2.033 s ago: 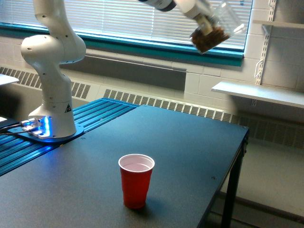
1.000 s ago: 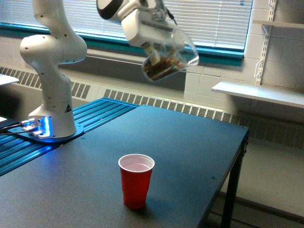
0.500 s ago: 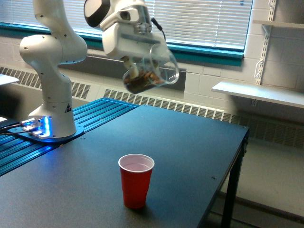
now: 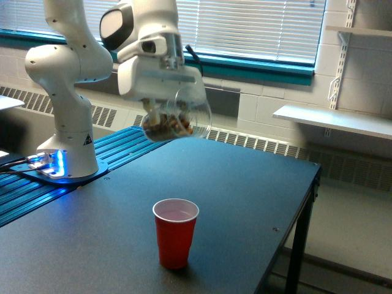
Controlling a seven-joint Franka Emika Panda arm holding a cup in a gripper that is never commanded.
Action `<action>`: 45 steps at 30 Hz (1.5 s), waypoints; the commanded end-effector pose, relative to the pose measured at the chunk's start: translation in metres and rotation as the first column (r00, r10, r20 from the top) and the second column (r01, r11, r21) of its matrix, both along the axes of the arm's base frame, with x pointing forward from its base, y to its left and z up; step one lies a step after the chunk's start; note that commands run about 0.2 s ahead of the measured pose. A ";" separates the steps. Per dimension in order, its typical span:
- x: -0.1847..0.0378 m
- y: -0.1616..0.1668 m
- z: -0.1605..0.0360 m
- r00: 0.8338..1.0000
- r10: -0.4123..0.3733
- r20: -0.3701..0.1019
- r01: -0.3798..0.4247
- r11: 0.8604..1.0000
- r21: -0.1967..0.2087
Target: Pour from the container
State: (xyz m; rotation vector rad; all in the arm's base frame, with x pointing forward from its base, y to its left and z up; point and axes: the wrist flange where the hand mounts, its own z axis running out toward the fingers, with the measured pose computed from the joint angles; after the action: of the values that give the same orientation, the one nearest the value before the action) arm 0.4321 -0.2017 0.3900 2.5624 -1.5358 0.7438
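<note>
**A robotics lab in an institutional room**

A white robot arm (image 4: 67, 79) stood bolted at the dark table's (image 4: 245, 202) far left edge. Painted block walls (image 4: 361, 73), window blinds (image 4: 257, 27), baseboard heaters (image 4: 245, 139) and bracket shelving (image 4: 334, 119) suggested a school or university room.

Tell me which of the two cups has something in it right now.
The clear cup in the gripper, tilted above the table, holds brown bits. The red cup stands upright on the table and looks empty, its white inside bare.
</note>
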 end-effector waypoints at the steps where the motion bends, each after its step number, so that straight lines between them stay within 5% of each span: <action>1: -0.008 -0.006 -0.012 0.999 -0.042 -0.022 0.042 0.999 0.008; 25: -0.031 -0.009 -0.068 0.984 -0.096 -0.150 0.101 0.995 0.025; 45: -0.036 -0.007 -0.097 0.965 -0.098 -0.243 0.101 0.995 -0.002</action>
State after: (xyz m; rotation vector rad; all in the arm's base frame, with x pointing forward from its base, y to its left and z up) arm 0.3956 -0.2076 0.2962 2.4772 -1.5568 0.4096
